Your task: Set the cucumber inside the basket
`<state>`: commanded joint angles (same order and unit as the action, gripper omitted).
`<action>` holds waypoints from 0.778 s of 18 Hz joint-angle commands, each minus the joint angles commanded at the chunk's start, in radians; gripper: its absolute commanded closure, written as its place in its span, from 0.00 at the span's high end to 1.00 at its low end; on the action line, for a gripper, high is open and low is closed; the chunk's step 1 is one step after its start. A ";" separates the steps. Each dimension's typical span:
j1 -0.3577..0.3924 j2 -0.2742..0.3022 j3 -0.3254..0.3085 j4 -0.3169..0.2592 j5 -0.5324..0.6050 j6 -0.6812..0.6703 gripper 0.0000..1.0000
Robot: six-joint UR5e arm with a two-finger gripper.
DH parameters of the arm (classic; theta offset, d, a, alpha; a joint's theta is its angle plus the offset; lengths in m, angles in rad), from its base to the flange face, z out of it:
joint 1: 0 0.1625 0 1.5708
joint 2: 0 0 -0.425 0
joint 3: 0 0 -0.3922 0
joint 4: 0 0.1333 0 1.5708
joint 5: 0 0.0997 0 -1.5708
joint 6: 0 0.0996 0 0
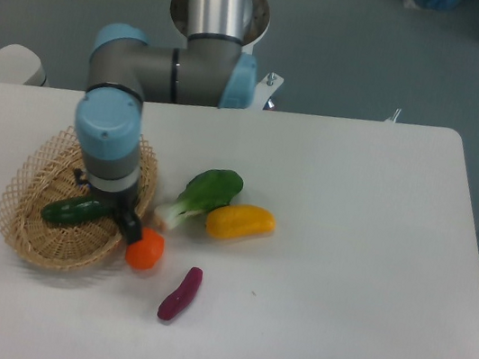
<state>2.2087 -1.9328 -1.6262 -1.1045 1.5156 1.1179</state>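
My gripper (112, 207) over the basket (24, 241), its fingers wide open.
The cucumber lies crosswise inside the basket, at 9 o'clock from my fingertips. At 4 o'clock, just outside the rim, sits an orange vegetable (145, 249); the bok choy (202, 195), yellow vegetable (240, 222) and eggplant (180, 294) lie on the table (347, 251).

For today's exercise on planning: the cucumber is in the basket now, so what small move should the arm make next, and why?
Probably lift the open hand away: the cucumber already lies across the inside of the basket, so only moving away seems left. The fingers don't grip it.
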 joint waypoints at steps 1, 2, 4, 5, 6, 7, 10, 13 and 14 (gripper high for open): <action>0.025 -0.002 0.011 0.000 0.000 0.034 1.00; 0.051 -0.009 0.028 -0.002 0.000 0.066 1.00; 0.101 -0.032 0.061 -0.002 0.000 0.114 1.00; 0.136 -0.052 0.078 -0.002 0.000 0.140 1.00; 0.170 -0.072 0.094 -0.003 0.002 0.172 1.00; 0.192 -0.090 0.112 -0.012 0.002 0.204 1.00; 0.246 -0.162 0.202 -0.067 0.061 0.290 1.00; 0.293 -0.228 0.299 -0.104 0.092 0.362 1.00; 0.307 -0.244 0.322 -0.106 0.092 0.382 1.00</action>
<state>2.5156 -2.1766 -1.3041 -1.2103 1.6076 1.5000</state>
